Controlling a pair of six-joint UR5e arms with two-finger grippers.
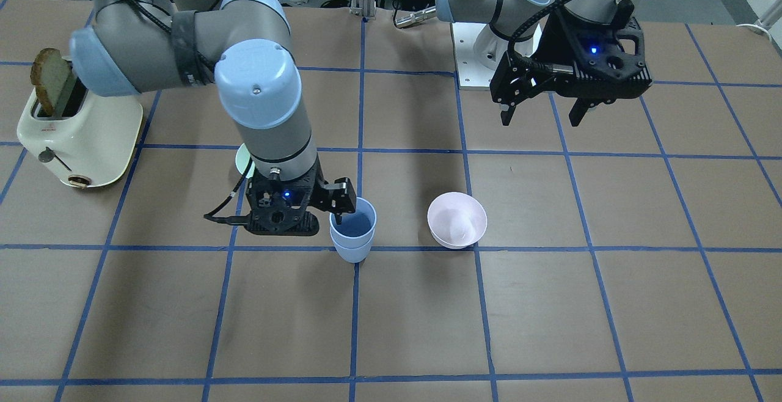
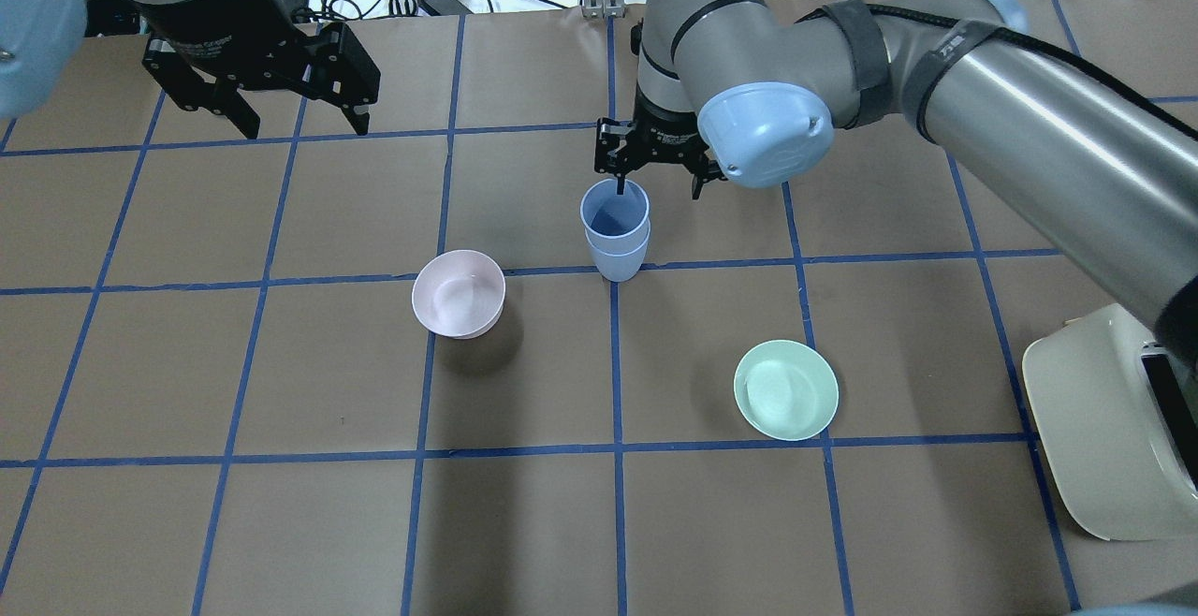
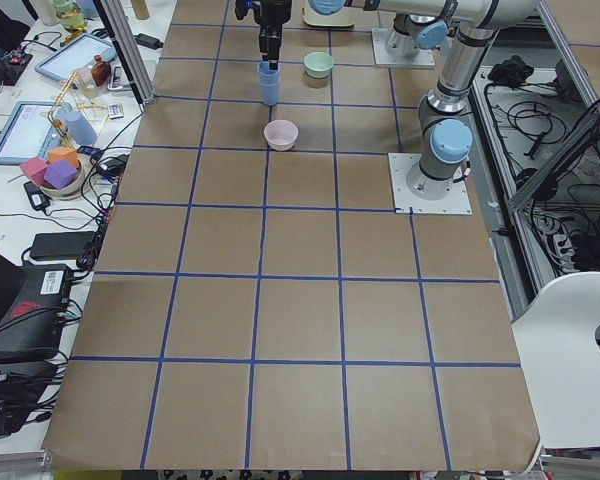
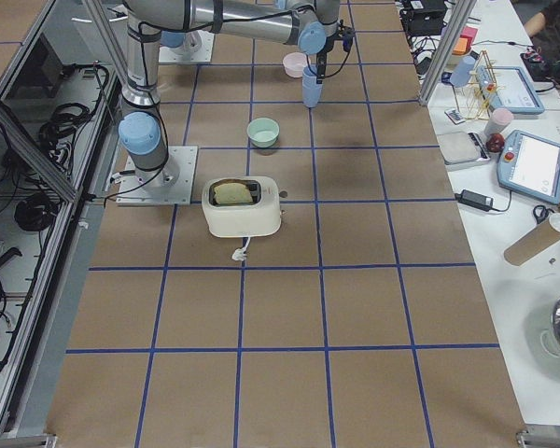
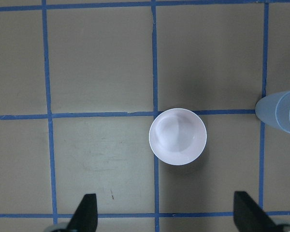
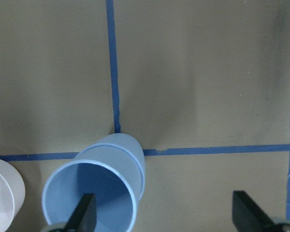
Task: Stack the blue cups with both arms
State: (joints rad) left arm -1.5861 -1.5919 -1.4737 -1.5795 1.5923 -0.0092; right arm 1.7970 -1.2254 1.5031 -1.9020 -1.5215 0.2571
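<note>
The two blue cups point(image 2: 615, 227) stand nested, one inside the other, upright on a blue tape line at the table's middle; they also show in the front view point(image 1: 353, 231) and the right wrist view point(image 6: 96, 188). My right gripper point(image 2: 657, 187) is open just above them. One fingertip point(image 6: 84, 212) is above the top cup's opening without touching it that I can see; the other finger point(image 6: 249, 212) is off to the side over bare table. My left gripper point(image 2: 304, 120) is open and empty, raised high and well away from the cups, above the pink bowl point(image 5: 178, 136).
The pale pink bowl point(image 2: 459, 293) sits a short way from the cups. A mint-green bowl point(image 2: 786, 389) lies on the other side, under my right arm. A cream toaster point(image 1: 79, 133) with toast stands at the table's right end.
</note>
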